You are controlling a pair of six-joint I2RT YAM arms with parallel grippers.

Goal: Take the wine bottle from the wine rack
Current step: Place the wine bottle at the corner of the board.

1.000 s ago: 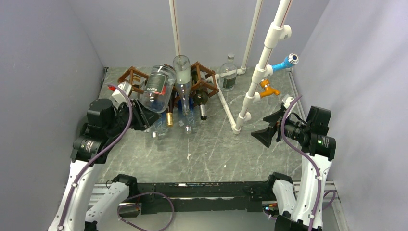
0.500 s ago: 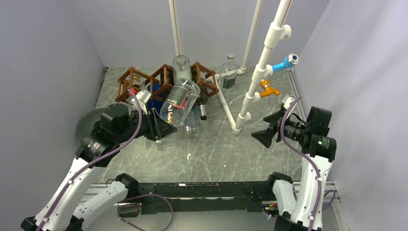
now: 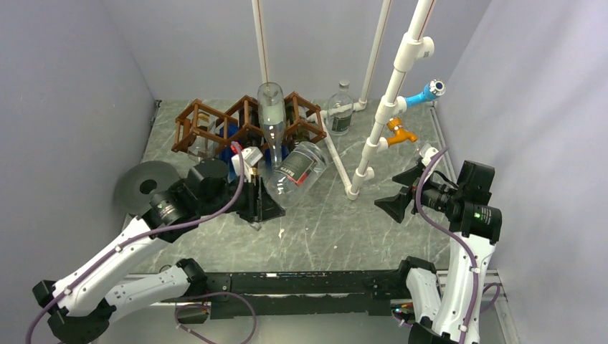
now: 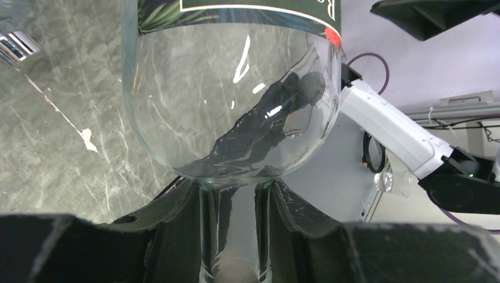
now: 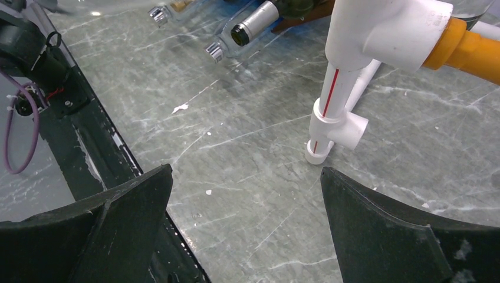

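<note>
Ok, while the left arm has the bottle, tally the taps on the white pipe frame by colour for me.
blue tap: 1
orange tap: 1
Total on the white pipe frame: 2

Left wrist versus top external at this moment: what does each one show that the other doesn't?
Only the left wrist view shows the neck of the clear bottle pinched between the fingers of the left gripper. Only the top view shows the wine rack and the white pipe frame. Both show the clear bottle's labelled body and the marble table.
</note>
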